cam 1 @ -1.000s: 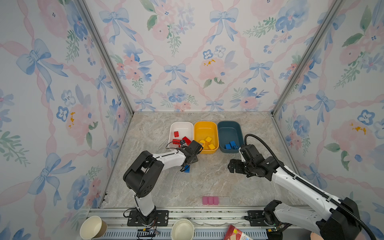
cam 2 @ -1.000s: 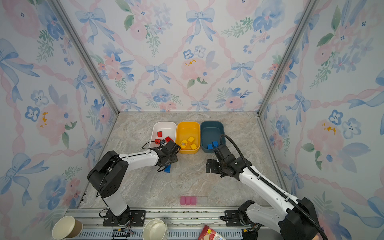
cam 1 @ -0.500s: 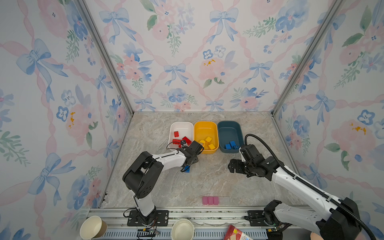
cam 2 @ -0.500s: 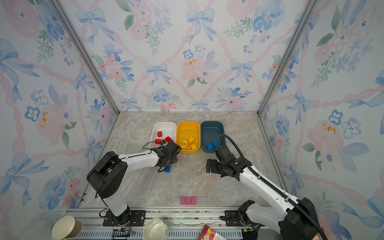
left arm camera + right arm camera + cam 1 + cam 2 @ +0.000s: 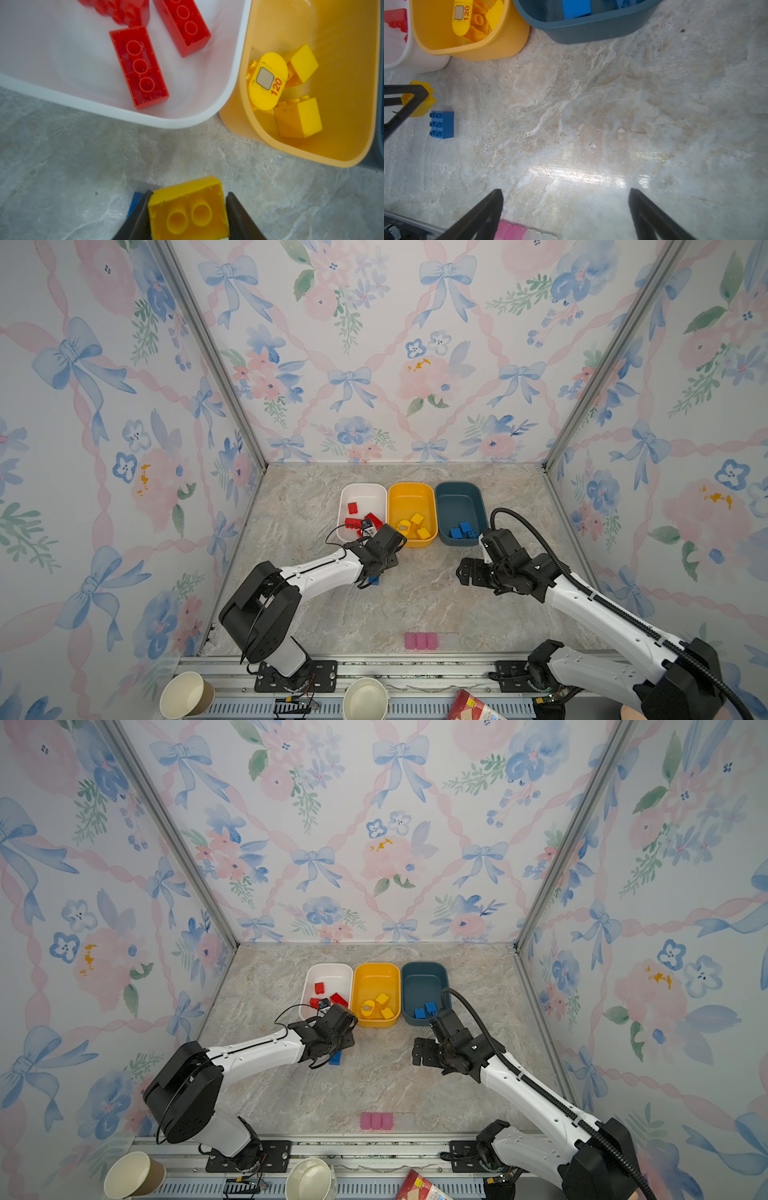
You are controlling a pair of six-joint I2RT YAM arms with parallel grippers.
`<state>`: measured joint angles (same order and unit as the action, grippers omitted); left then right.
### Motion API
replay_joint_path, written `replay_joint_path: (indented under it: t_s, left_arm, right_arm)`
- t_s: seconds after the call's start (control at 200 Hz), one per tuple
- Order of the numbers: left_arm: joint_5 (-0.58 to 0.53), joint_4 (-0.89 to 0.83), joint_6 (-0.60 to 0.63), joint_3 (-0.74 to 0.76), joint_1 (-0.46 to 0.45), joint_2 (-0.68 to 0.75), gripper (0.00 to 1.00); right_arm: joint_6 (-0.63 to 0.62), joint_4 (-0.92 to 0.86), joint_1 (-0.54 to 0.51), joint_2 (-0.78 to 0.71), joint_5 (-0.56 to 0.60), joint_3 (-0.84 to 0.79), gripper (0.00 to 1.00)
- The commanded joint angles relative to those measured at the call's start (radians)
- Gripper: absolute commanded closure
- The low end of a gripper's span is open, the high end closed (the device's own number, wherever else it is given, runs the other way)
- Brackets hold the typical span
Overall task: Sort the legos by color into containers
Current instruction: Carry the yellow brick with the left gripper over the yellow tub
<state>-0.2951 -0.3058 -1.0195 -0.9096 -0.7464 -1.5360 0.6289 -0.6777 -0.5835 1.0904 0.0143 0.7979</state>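
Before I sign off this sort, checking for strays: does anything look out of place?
One blue brick lies loose on the table, beside the yellow brick held by the left gripper; it belongs in the blue tub.

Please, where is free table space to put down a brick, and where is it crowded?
Free: the marble between the blue brick and the right end effector, down to the pink strip; also behind the teal tub. Crowded: before the white tub and yellow tub, where the left end effector grips a yellow brick.
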Motion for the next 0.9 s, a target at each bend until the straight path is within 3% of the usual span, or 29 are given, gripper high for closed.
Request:
replay_joint_path:
  t_s: [0.0,0.255,0.625,0.895]
  left_arm:
    - [-0.003,-0.021,0.007,0.011,-0.011,0.062,0.56]
    - [-0.023,-0.020,0.094,-0.114,-0.013,0.054,0.57]
    - [0.007,-0.016,0.239,-0.432,0.016,-0.231,0.58]
    - [0.037,-0.016,0.277,-0.565,0.070,-0.422,0.58]
  right_arm:
    - [0.002,-0.020,0.007,-0.013,0.009,0.002,0.03]
    - [0.006,-0.026,0.005,-0.015,0.008,0.014,0.03]
    - [0.008,-0.045,0.007,-0.036,0.018,0.009,0.03]
    - [0.005,-0.040,0.012,-0.034,0.015,0.004,0.03]
